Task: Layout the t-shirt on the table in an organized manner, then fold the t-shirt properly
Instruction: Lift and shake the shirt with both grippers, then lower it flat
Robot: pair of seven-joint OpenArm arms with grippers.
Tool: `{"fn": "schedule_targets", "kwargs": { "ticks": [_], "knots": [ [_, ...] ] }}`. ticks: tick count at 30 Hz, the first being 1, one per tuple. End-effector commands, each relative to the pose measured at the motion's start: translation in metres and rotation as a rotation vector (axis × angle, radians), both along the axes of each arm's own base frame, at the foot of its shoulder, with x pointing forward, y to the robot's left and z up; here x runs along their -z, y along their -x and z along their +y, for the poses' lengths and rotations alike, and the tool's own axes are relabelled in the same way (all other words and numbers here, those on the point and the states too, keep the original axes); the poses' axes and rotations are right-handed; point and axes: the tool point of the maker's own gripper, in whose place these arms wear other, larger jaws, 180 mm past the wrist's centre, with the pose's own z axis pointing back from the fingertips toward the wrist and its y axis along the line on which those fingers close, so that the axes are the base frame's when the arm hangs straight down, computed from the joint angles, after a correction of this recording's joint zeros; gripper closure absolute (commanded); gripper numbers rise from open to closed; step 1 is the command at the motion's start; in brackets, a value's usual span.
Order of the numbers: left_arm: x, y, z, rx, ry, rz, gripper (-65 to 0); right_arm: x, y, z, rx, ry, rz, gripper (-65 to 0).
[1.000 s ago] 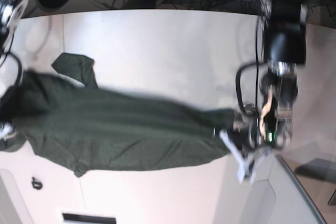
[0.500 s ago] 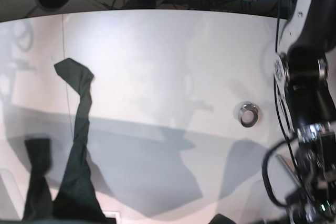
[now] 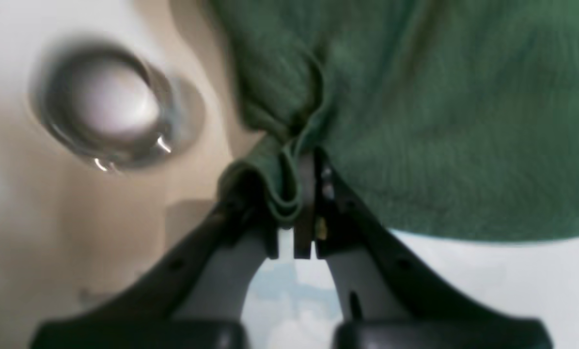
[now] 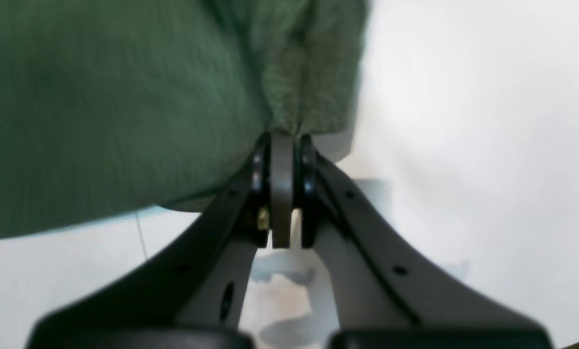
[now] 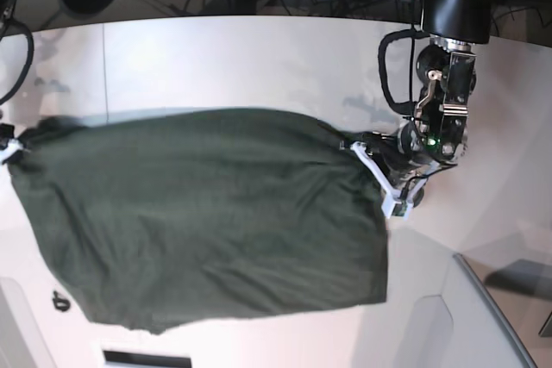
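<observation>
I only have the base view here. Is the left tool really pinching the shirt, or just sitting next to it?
Observer: It is pinching it. In the left wrist view the left tool is shut on a bunched fold of the shirt.
Operator: And the right tool? It's almost off my picture.
Observer: The right wrist view shows the right tool shut on the shirt's edge as well.
Operator: Anything near the left tool I should know about?
Observer: Yes, a small metal ring sits on the table just beside the gripped fold. It is blurred, and I cannot tell whether the cloth touches it.
</observation>
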Motion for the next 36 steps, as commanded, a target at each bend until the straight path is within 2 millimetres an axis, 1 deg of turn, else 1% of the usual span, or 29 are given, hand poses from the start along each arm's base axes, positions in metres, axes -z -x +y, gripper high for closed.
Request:
{"fn": "schedule_targets", "kwargs": {
  "ticks": [1, 3, 9, 12, 13, 14, 16, 18, 20, 22, 24, 29, 33, 36],
  "knots": [
    [-0.020, -0.020, 0.006, -0.010, -0.006, -0.080, 0.0, -0.021, -0.017, -0.009, 0.001, 0.016, -0.078, -0.2],
    [-0.019, -0.018, 0.006, -0.008, -0.008, -0.075, 0.0, -0.014, -0.010, -0.009, 0.003, 0.013, -0.058, -0.2],
    [-0.020, -0.017, 0.005, -0.006, -0.008, -0.076, 0.0, -0.016, -0.008, -0.012, 0.001, 0.023, -0.053, -0.2],
    [-0.020, -0.017, 0.006, -0.006, -0.009, -0.076, 0.0, -0.014, -0.002, -0.011, -0.010, 0.029, -0.018, -0.2],
    [-0.020, -0.016, 0.009, -0.006, -0.016, -0.073, 0.0, -0.017, -0.001, -0.010, -0.016, 0.033, -0.011, -0.2],
    [-0.016, -0.011, 0.014, -0.007, -0.028, -0.061, 0.0, -0.019, -0.001, -0.009, -0.023, 0.038, -0.007, -0.2],
    [-0.014, -0.007, 0.018, -0.006, -0.037, -0.046, 0.0, -0.020, 0.001, -0.007, -0.033, 0.042, 0.009, -0.2],
    [-0.011, -0.003, 0.021, -0.007, -0.048, -0.017, 0.0, -0.017, 0.004, -0.005, -0.034, 0.035, 0.031, -0.3],
    [-0.007, 0.005, 0.030, -0.002, -0.072, 0.005, 0.0, -0.011, 0.008, -0.004, -0.028, 0.021, 0.048, -0.3],
    [-0.003, 0.011, 0.035, -0.006, -0.080, 0.019, 0.0, 0.003, 0.015, -0.003, -0.012, -0.007, 0.084, -0.3],
    [-0.002, 0.013, 0.035, -0.008, -0.080, 0.023, 0.0, 0.016, 0.020, 0.000, 0.004, -0.040, 0.109, -0.3],
    [0.002, 0.015, 0.033, 0.000, -0.082, 0.033, 0.0, 0.030, 0.016, 0.001, 0.037, -0.080, 0.097, -0.5],
    [0.000, 0.013, 0.033, 0.001, -0.082, 0.029, 0.0, 0.032, 0.006, 0.000, 0.056, -0.108, 0.099, -0.5],
    [0.001, 0.013, 0.033, 0.000, -0.082, 0.030, 0.0, 0.032, 0.003, 0.001, 0.059, -0.116, 0.097, -0.6]
  ]
}}
